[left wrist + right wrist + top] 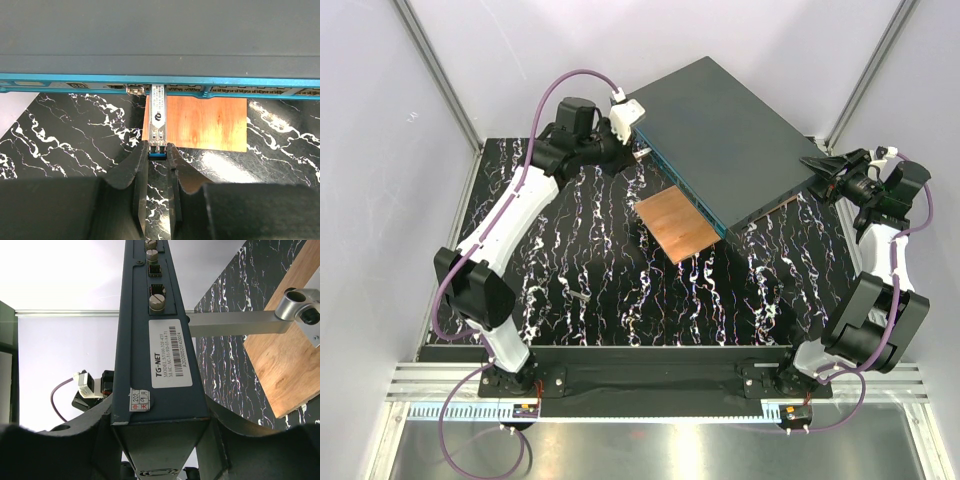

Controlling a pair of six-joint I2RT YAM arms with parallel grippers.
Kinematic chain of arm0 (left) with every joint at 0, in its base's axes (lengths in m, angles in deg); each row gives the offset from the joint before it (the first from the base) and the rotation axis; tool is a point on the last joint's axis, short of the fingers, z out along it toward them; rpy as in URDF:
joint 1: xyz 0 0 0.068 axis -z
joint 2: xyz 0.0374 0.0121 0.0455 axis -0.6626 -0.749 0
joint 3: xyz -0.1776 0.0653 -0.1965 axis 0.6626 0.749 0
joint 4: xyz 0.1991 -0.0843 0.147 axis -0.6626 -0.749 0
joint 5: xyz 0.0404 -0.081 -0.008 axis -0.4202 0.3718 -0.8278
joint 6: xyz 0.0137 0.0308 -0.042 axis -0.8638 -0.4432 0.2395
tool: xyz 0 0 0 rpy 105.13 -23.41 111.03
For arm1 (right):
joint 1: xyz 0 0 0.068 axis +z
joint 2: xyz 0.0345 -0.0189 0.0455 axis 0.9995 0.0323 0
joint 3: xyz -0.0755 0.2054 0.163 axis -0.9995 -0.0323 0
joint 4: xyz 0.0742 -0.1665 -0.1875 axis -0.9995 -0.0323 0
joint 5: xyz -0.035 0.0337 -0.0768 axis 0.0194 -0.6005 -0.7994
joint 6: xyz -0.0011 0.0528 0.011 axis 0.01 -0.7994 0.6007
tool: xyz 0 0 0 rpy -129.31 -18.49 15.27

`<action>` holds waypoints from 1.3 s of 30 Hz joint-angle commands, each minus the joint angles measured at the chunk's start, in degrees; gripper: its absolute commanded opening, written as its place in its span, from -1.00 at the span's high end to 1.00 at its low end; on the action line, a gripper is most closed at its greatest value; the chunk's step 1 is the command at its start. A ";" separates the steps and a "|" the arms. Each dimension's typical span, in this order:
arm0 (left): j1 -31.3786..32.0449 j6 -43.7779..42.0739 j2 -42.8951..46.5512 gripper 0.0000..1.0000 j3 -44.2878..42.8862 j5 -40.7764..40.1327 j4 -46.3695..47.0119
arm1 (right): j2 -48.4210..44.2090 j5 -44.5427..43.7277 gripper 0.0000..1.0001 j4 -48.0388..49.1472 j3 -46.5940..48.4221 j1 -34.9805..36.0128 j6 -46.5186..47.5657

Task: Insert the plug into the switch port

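The switch (720, 125) is a large flat dark-grey box, held tilted above the marbled mat. Its teal-blue narrow face (225, 80) carries a row of small sockets. The plug (157, 115), a slim silver module with a blue tail, points at that face, and its far tip sits in one switch port (151, 89). My left gripper (157, 150) is shut on the plug's blue tail, also seen as the left gripper (638, 152) at the box's left corner. My right gripper (160, 415) is shut on the switch's labelled end, at the box's right corner (820, 175).
A copper-brown square plate (678, 222) lies on the black marbled mat (580, 250) under the switch's front edge. A silver clamp rod (235, 322) crosses beside the box. White enclosure walls stand close around. A purple cable (555, 95) loops over the left arm.
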 commanded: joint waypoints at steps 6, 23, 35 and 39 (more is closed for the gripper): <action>-0.21 1.81 -0.09 1.00 -5.13 0.62 4.19 | 0.59 -0.99 1.00 -0.78 1.50 1.09 3.38; -0.21 2.42 0.61 1.00 -5.39 1.59 4.36 | 0.85 -1.17 1.00 -0.69 1.41 1.18 3.38; -0.12 3.13 1.05 1.00 -5.92 2.47 4.45 | 0.85 -1.17 1.00 -0.87 1.50 1.18 3.11; -0.21 3.21 1.14 1.00 -5.83 2.73 4.54 | 0.76 -1.26 1.00 -0.87 1.32 1.18 3.20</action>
